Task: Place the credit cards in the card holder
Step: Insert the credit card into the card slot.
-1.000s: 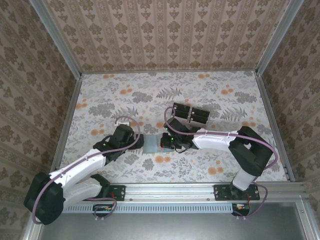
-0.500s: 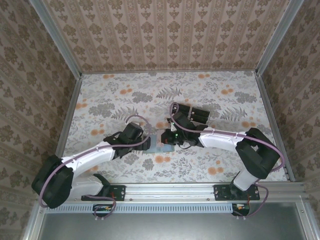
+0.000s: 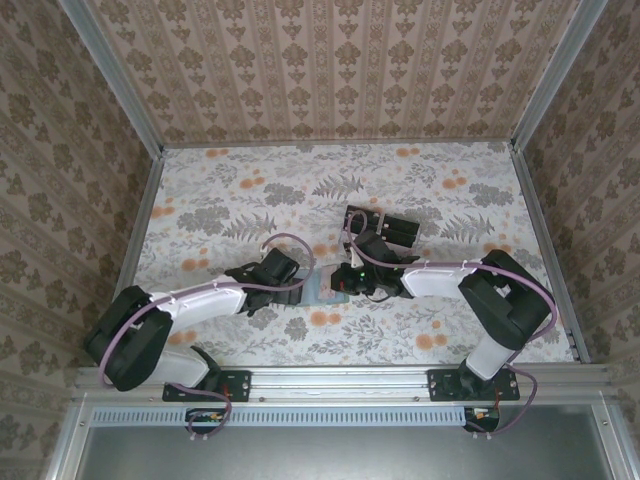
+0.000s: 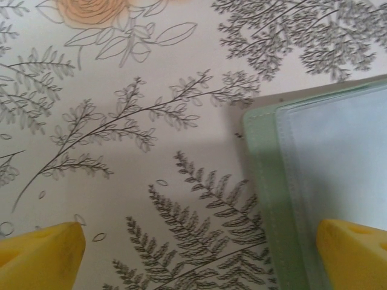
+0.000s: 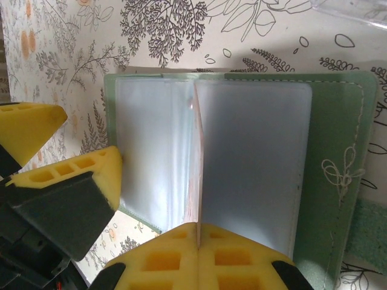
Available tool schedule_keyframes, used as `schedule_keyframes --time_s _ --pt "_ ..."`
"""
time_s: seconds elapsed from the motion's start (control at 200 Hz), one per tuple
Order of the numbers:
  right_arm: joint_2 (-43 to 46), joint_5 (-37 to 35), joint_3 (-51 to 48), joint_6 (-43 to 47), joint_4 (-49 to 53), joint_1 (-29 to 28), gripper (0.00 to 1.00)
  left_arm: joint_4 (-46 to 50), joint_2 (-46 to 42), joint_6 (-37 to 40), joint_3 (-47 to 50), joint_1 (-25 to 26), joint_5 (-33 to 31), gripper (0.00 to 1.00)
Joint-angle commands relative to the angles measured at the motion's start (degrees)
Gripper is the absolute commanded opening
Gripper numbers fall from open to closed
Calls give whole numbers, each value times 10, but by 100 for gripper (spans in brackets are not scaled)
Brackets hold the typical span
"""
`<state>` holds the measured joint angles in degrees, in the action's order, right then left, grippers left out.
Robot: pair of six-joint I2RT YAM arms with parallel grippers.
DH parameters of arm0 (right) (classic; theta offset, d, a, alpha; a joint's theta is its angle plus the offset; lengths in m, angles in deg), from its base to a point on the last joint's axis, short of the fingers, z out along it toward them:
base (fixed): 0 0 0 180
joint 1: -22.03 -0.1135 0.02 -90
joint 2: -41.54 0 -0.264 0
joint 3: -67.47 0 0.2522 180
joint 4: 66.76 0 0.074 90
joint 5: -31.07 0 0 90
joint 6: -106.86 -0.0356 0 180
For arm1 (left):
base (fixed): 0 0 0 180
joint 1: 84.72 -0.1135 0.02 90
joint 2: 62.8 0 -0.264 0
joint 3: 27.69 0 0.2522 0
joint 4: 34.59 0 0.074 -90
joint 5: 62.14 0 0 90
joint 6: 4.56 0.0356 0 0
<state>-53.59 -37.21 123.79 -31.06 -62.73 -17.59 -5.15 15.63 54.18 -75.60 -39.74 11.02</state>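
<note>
Sage-green folding card holder [image 5: 338, 151] lies open; the right gripper [image 5: 198, 241], clamped on a thin pale pink credit card [image 5: 198, 175], should slide it straight into a clear sleeve [image 5: 254, 157]; the left gripper [image 4: 196, 251] stands wide apart.

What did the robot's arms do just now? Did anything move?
The left hand moved down and a little to the right at the card holder. It is open, with one finger over the holder and the other over the table. Nothing was grabbed or let go. The right hand stayed at the holder, shut on a thin credit card. The holder and the clear stand kept their places.
</note>
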Motion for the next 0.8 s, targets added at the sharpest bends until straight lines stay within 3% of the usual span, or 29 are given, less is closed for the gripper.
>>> schedule_keyframes --time_s 0.0,0.395,0.795 --pt "-6 3 -16 3 -10 2 0 35 3 -2 -3 2 -36 100" --pt "10 17 -33 -7 -79 3 0 44 4 -9 2 -4 -39 100" --pt "35 23 -76 12 -234 2 0 44 11 -22 5 -5 -39 100"
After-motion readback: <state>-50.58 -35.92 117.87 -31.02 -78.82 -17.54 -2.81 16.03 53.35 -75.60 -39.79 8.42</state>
